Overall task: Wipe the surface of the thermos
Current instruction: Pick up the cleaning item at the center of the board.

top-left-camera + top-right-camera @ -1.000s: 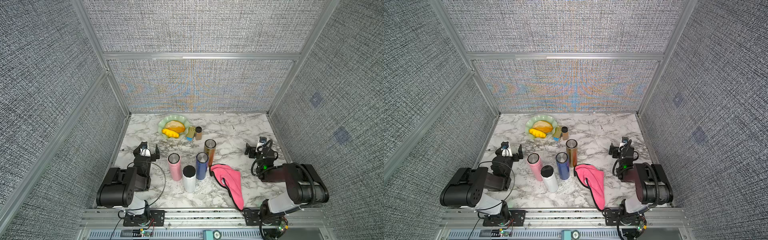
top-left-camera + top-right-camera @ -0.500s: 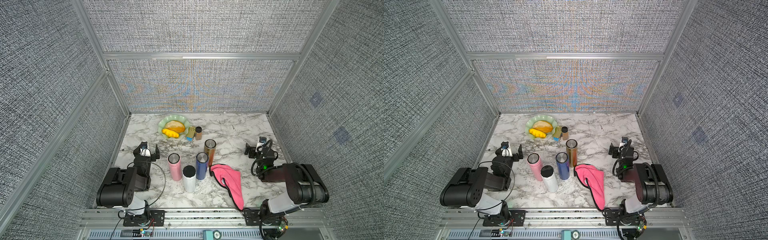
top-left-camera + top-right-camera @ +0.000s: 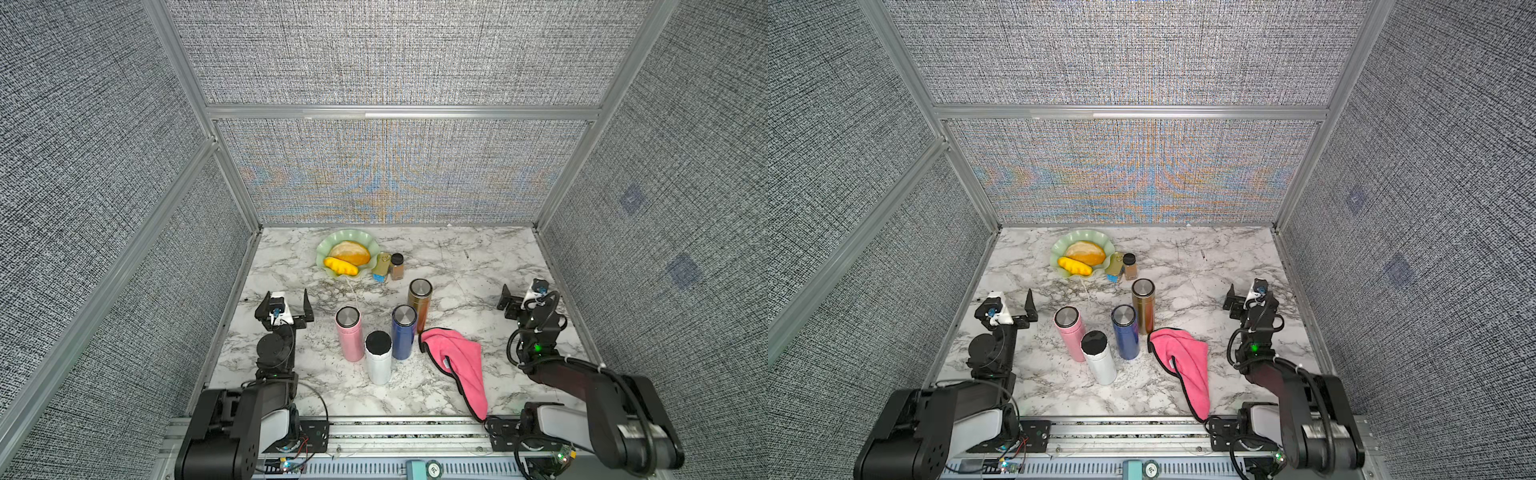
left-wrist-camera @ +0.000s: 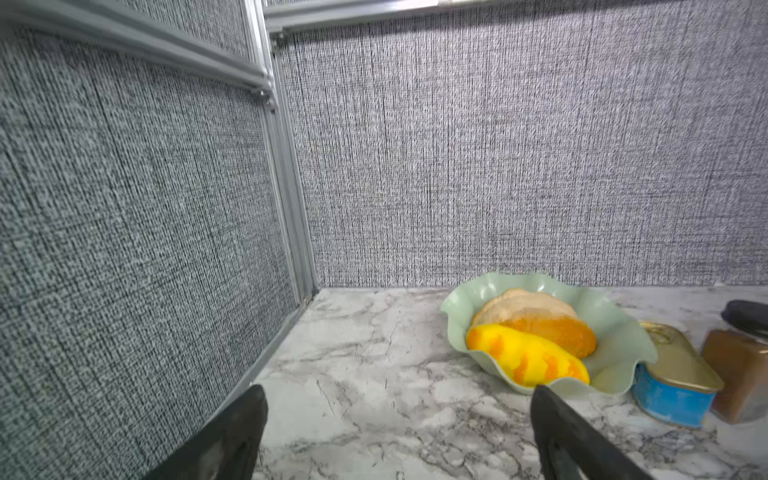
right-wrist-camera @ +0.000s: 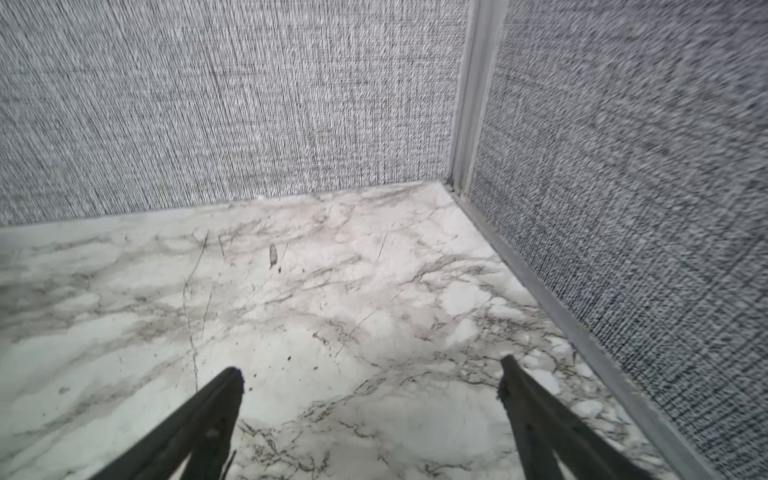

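**Top views.** In both top views you count four thermoses, all upright, grouped just toward 6 o'clock of the centre of the bench (image 3: 478,266). They are one pink thermos (image 3: 349,340), one white thermos (image 3: 378,363) with a black cap, one blue thermos (image 3: 403,338) and one bronze thermos (image 3: 419,303). The white one stands nearest 6 o'clock, between pink and blue.

One pink cloth (image 3: 461,361) lies crumpled at 5 o'clock, just beside the blue thermos, its tail reaching the front edge.

At 11 o'clock sits one green plate (image 3: 322,257) carrying one bread roll (image 3: 351,251) and one yellow piece (image 3: 340,267). One tin (image 3: 382,268) and one brown jar (image 3: 397,268) stand just beside it.

You have two hands. The left hand (image 3: 286,294) is at 9 o'clock and the right hand (image 3: 1246,296) at 3 o'clock. Both have fingers spread wide, hold nothing, and are well apart from thermoses and cloth.

**Left wrist.** The left hand (image 4: 397,390) is spread over bare marble. Here you see most closely the tin's blue side and gold lid. The jar is cut off at the frame edge.

**Right wrist.** The right hand (image 5: 370,363) is spread above bare marble, facing a corner. The picture is slightly blurred. Thermoses and cloth appear only in the top views.

**Surface and room.** The bench is white marble-pattern with grey veins, scratches and dark specks. Grey woven wall panels (image 3: 386,62) in an aluminium frame (image 3: 403,112) close three sides.
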Controlling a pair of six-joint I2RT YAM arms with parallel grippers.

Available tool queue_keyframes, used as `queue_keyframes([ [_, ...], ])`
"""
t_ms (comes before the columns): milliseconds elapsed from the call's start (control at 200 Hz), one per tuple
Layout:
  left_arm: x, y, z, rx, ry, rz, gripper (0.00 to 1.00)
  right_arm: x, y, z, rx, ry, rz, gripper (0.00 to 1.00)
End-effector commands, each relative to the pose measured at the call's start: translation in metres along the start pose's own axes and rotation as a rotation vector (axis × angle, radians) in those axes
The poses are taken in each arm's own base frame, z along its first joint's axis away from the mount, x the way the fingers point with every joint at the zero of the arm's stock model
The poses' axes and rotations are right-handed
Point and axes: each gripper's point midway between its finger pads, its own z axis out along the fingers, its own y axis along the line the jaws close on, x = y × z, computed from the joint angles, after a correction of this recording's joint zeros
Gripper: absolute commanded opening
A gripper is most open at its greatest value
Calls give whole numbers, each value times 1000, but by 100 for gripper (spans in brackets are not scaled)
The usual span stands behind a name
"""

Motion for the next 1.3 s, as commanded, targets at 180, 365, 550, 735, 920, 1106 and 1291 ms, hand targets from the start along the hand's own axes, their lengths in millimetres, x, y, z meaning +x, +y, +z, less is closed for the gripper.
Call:
queue_keyframes([
  [180,-39,-12,7,64,162,-325,99,-51,26,-22,-112,153,387,99],
  [365,-35,-3,-21,26,80,-462,99,-9,10,-33,0,365,529,99],
  [550,-14,-1,-36,10,88,-486,99,42,62,-66,-249,673,568,99],
  [735,14,11,-42,-82,139,-486,99,76,111,-108,-263,770,357,99],
  [920,41,12,-39,-113,219,-475,99,81,133,-125,-195,800,156,99],
  [1106,44,9,-36,-103,236,-479,99,101,158,-125,-171,859,50,99],
  [1291,43,12,-38,-115,218,-477,99,106,178,-131,-203,892,66,99],
])
